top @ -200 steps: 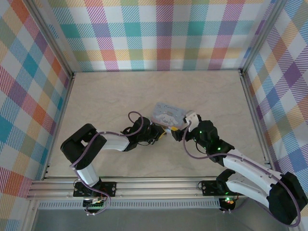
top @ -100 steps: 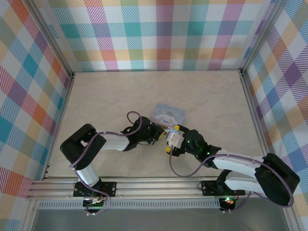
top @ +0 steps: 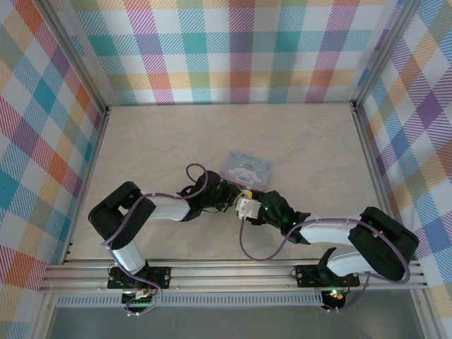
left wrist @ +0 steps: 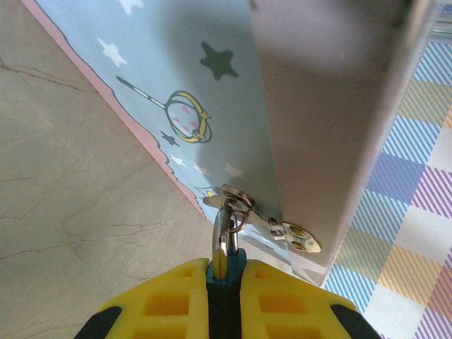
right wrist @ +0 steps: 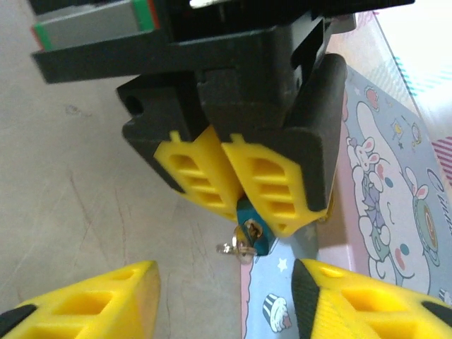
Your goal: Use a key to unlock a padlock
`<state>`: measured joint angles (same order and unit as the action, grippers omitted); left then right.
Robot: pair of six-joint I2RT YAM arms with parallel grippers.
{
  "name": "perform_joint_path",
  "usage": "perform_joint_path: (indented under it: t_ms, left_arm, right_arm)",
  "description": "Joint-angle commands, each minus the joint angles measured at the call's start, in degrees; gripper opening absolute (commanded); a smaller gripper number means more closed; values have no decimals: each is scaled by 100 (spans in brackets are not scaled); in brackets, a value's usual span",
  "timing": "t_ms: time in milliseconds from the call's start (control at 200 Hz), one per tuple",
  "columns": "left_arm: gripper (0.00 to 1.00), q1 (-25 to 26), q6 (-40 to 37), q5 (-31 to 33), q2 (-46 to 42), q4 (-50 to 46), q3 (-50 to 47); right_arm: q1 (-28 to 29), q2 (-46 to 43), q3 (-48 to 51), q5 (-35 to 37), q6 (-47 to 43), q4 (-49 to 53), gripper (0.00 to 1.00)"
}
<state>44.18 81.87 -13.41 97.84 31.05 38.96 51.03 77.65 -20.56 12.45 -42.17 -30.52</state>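
Swung in, the right gripper [right wrist: 224, 286] — jaws apart, empty — faces the left gripper [right wrist: 233, 192] clamping the padlock [right wrist: 251, 226].

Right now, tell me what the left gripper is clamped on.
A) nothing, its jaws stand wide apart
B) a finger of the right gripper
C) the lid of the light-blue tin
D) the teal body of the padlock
D: in the right wrist view the left gripper has its yellow fingers pinched together on the teal body of the padlock.
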Motion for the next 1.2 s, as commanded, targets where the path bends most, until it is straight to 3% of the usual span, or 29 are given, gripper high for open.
perform_joint_path:
  t_ms: [0, 1010, 1195]
  left_arm:
    - [0, 65, 102, -13, -90, -113, 121]
    - [0, 66, 124, -73, -65, -85, 107]
    - [0, 66, 137, -74, -74, -73, 121]
  right_arm:
    - [48, 164, -211, 58, 51, -271, 50]
    - [89, 333, -404, 574, 444, -328, 2]
    - [92, 208, -580, 695, 849, -102, 0]
